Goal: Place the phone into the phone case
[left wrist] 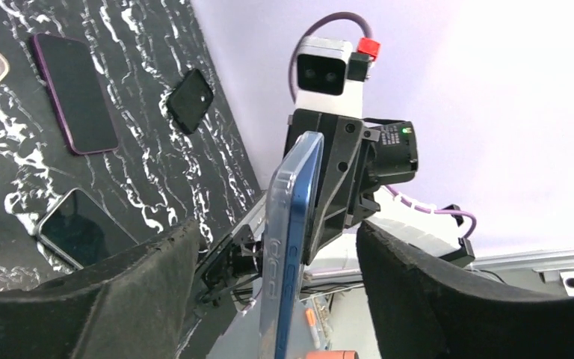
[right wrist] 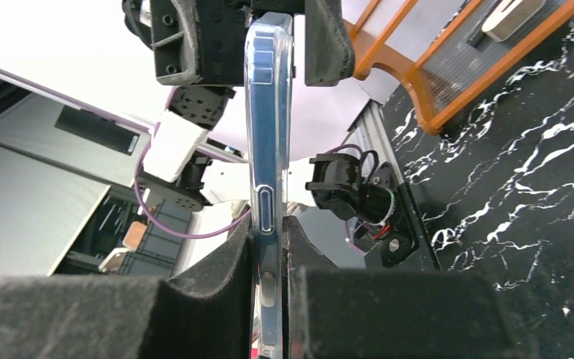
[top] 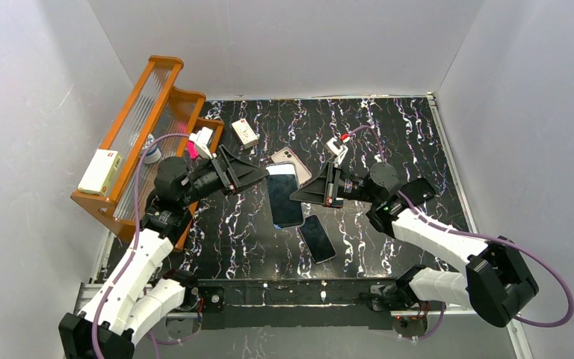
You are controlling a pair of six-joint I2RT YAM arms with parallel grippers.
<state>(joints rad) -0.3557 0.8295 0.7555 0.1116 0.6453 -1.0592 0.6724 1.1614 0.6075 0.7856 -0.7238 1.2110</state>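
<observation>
- Top external view: the left gripper and the right gripper point at each other above the middle of the black marbled table. The blue phone is raised between their tips.
- On the table, a dark phone lies just in front of the raised one, nearer the arm bases, and a pinkish phone or case lies behind.
- A small white box sits farther back. An orange rack stands along the left edge.
- Left wrist view: the blue phone stands edge-on inside a clear case. I cannot tell whether it is fully seated.
- The left gripper's fingers stand wide on either side of it with a gap on each side, so the jaws are open and hold nothing.
- 2 phones lie on the table at left, with a small black square object beyond them.
- Right wrist view: the right gripper has its jaws closed on the near end of the blue phone, pressing both faces.
- The phone's far end sits between the left gripper's fingers; contact there cannot be told.
</observation>
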